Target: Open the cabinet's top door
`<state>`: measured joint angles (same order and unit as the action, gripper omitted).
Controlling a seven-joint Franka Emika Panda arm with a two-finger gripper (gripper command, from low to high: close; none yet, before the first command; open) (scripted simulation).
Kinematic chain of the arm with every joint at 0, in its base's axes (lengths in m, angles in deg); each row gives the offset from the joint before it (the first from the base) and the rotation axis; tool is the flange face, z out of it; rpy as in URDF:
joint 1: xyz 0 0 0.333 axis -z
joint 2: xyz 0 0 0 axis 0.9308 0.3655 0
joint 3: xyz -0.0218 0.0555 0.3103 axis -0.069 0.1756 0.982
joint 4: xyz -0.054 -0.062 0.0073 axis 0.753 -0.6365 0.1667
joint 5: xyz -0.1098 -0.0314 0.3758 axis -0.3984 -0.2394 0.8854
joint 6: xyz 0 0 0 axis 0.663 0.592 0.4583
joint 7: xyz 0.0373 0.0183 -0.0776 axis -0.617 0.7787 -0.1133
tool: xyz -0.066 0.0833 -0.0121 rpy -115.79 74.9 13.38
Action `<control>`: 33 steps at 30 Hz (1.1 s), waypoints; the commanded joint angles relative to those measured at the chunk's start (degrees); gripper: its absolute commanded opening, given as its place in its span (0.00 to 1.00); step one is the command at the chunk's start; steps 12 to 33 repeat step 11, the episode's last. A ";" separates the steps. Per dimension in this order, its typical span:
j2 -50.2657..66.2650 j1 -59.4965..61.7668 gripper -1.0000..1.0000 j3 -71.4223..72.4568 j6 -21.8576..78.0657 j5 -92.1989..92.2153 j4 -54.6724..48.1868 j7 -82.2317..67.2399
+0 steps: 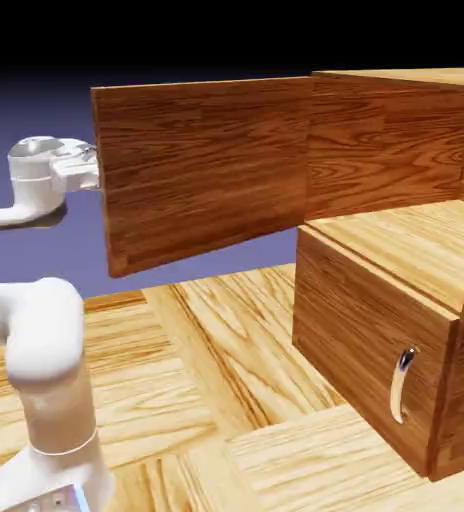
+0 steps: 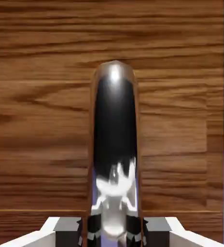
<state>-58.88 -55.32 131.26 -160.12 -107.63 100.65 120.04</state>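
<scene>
In the hand view the tool (image 2: 115,230) sits at the bottom middle of the frame, its two grey fingertips (image 2: 85,231) pressed close on either side of the long curved silver handle (image 2: 115,144), so it is clamped on that handle; the bar rises up the middle of the frame between them, shiny and dark, with the wood grain of the top door (image 2: 41,120) filling nearly everything behind it. That hold makes sense, as the handle is the only part of the flat panel a two-finger hand can pull on. A thin strip of blue-violet backdrop shows down the right edge of the hand view, which suggests the handle sits near the panel's free edge, where a pull gives the most leverage about the hinge. In the exterior view the tool (image 1: 88,168) shows at the upper left of the frame, mostly hidden behind the door's outer edge, with the white arm (image 1: 36,350) rising from the lower left. The top door (image 1: 206,170) stands swung far out from the cabinet (image 1: 396,300), stretching from the middle left to the upper middle of the frame, and the upper compartment on the right lies exposed. Below it the lower panel is shut, its shorter handle (image 1: 403,383) untouched at the lower right. The cabinet rests on the wooden surface (image 1: 226,350). By the look of it the task is largely done.
</scene>
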 commanded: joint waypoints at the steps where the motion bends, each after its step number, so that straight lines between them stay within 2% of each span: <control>1: 0.08 1.87 0.00 0.99 1.56 0.58 -2.15 -0.22; 11: -0.68 18.93 0.00 8.95 14.83 4.23 -21.67 -3.34; 33: -0.68 18.93 0.00 8.95 14.83 4.23 -21.67 -3.34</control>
